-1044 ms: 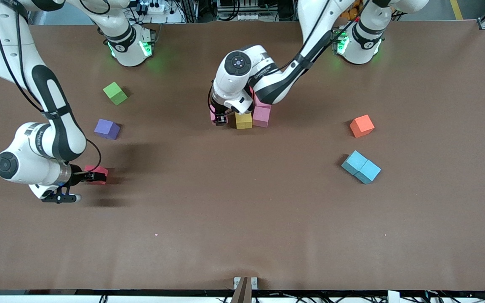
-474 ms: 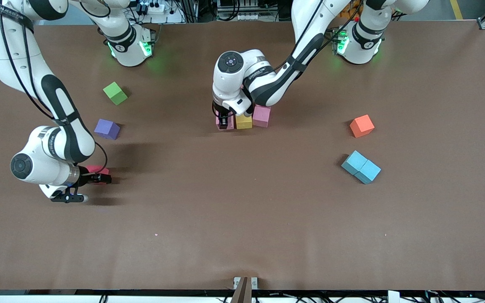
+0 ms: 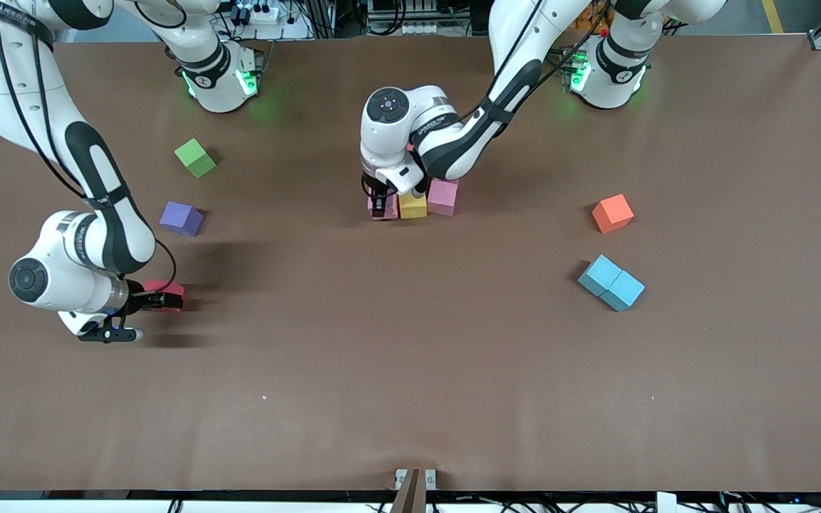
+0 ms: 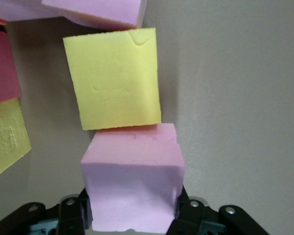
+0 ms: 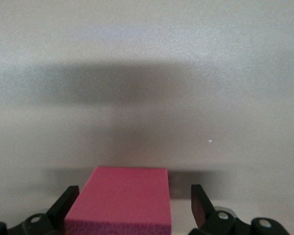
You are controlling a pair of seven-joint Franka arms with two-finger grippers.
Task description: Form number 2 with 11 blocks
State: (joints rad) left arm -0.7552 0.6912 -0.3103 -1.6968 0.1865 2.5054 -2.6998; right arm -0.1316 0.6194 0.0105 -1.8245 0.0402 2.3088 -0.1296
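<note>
Lowered since a second ago: left end effector (image 3: 380,206), now down at the table (image 3: 410,370) and clamped on a pink cube (image 3: 383,206). Holds that cube against a yellow cube (image 3: 412,205), edges touching in the left wrist view, with a second pink cube (image 3: 443,197) touching the yellow one toward the left arm's end. Makes a row of three for the number 2 (image 3: 414,203), running from the right arm's end toward the left arm's end, near the table's middle. Shows a second red cube (image 4: 2,68) and a second yellow cube (image 4: 5,137) just beside that row in the left wrist view; long axis of the digit not readable under the arm.

Shifted only slightly: right end effector (image 3: 161,299), spread wide around a red cube (image 3: 166,288) on the table, not gripping.

Loose elsewhere: purple cube (image 3: 182,218) and green cube (image 3: 195,157) toward the right arm's end; orange cube (image 3: 612,213) and two touching light blue cubes (image 3: 600,274) toward the left arm's end.
</note>
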